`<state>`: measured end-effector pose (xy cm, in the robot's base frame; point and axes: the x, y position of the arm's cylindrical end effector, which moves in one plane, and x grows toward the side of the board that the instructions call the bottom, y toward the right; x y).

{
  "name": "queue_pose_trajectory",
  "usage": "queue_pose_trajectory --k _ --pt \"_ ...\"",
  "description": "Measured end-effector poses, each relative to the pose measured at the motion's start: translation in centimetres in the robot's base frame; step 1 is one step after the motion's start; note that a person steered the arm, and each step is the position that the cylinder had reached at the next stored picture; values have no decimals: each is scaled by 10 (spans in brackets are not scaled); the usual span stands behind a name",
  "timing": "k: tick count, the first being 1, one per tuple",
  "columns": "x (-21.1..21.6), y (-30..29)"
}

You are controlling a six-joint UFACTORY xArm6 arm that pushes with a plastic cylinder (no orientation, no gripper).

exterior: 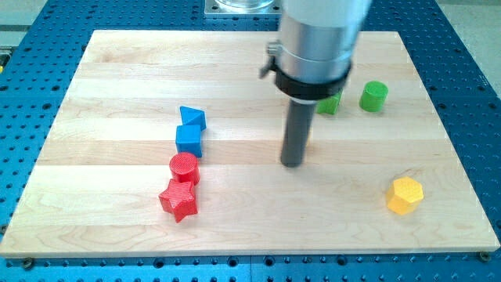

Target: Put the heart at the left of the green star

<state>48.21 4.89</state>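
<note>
My tip (292,163) rests on the wooden board (102,94) near its middle. A green block (330,104) lies just to the upper right of the rod. The arm's grey body partly hides it, so I cannot tell its shape. A green cylinder (373,95) stands to its right. No heart shape shows plainly; the rod and arm body hide some of the board behind them.
To the tip's left is a column of blocks: a blue wedge-like block (192,117), a blue cube (189,141), a red cylinder (184,166) and a red star (178,200). A yellow hexagon (405,195) lies at the lower right.
</note>
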Motion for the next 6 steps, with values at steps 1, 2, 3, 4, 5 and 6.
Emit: queue_pose_trajectory --k 1,2,3,4,5,6 --pt "-29 -2" --pt "-20 -2" --pt "-14 25" --pt "-40 26" --pt "-53 26" --pt "-67 26"
